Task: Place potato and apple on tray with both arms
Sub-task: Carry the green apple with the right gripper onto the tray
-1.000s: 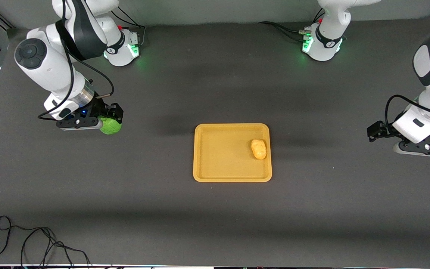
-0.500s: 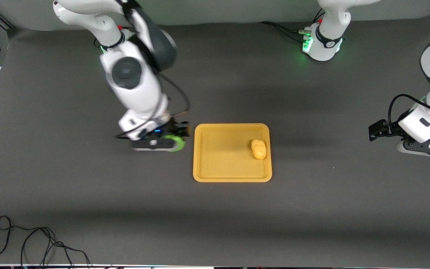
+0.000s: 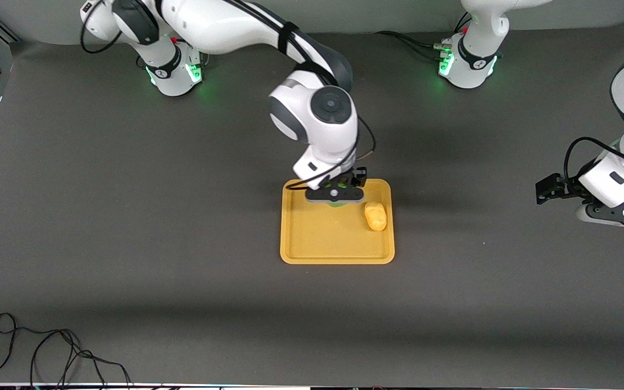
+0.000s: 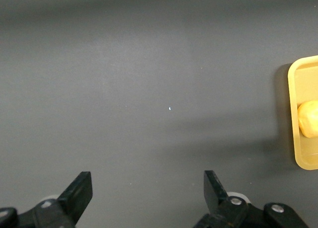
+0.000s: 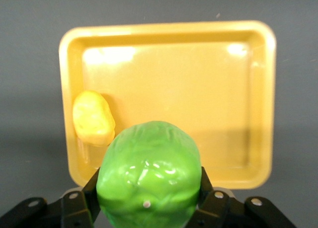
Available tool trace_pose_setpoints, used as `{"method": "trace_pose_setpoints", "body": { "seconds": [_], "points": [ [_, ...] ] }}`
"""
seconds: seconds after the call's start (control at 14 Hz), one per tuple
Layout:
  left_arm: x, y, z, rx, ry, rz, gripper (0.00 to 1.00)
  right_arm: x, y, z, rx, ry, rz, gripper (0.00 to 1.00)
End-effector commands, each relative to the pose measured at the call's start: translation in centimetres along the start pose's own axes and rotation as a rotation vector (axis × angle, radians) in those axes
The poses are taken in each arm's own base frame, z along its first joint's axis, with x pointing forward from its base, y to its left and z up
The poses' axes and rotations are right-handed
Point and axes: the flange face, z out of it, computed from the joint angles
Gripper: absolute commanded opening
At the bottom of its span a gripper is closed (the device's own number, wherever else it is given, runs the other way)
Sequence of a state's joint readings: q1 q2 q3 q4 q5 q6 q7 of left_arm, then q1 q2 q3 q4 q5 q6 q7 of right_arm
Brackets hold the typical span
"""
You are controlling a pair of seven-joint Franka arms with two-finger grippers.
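Observation:
The yellow-orange tray [image 3: 320, 235] lies mid-table. The potato [image 3: 375, 215] rests in it near the rim toward the left arm's end. My right gripper [image 3: 335, 198] is over the tray's edge nearest the robot bases, shut on the green apple [image 3: 336, 204], of which only a sliver shows under the hand. In the right wrist view the apple [image 5: 149, 173] fills the space between the fingers, above the tray [image 5: 198, 89] and potato [image 5: 93, 117]. My left gripper [image 3: 612, 216] waits open and empty over bare table at the left arm's end. Its wrist view [image 4: 149, 188] shows the tray's rim [image 4: 293, 89] and the potato [image 4: 309, 118].
The table is a dark grey mat. A loose black cable [image 3: 46, 346] lies at the table's front edge toward the right arm's end. The two arm bases [image 3: 174, 67] [image 3: 466, 62] stand along the edge farthest from the front camera.
My right arm has swung from its end of the table to over the tray, carrying the apple. The left arm has barely moved. The potato and tray have stayed put.

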State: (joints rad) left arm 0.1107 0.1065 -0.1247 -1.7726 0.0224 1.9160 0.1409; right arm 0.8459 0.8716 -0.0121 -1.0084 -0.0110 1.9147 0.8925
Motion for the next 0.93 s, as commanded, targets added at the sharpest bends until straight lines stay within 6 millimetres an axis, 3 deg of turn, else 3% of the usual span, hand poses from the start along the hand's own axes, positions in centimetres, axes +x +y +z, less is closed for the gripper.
{"method": "trace_pose_setpoints", "body": {
  "seconds": [0.0,0.21,0.5,0.71,0.79,0.86],
  "points": [
    [-0.1,-0.1,-0.4,-0.005,-0.009,-0.001,1.0,1.5,-0.3,5.3,-0.019,0.039,0.014,0.62],
    [-0.1,-0.1,-0.4,-0.006,-0.013,-0.005,1.0,3.3,1.1,8.6,-0.011,0.05,0.038,0.62],
    [-0.2,-0.2,-0.8,-0.006,-0.016,-0.005,1.0,3.4,1.4,11.8,-0.013,0.049,0.042,0.62],
    [0.2,-0.2,-3.0,-0.006,-0.007,-0.002,1.0,3.4,1.4,12.9,-0.006,0.053,0.043,0.62],
    [0.1,-0.2,-3.7,-0.011,-0.035,0.0,1.0,3.5,1.5,13.3,-0.009,0.051,0.043,0.64],
    [-0.1,-0.2,-3.8,-0.015,-0.064,-0.002,1.0,3.5,1.6,13.4,-0.01,0.05,0.045,0.81]
  ]
}}
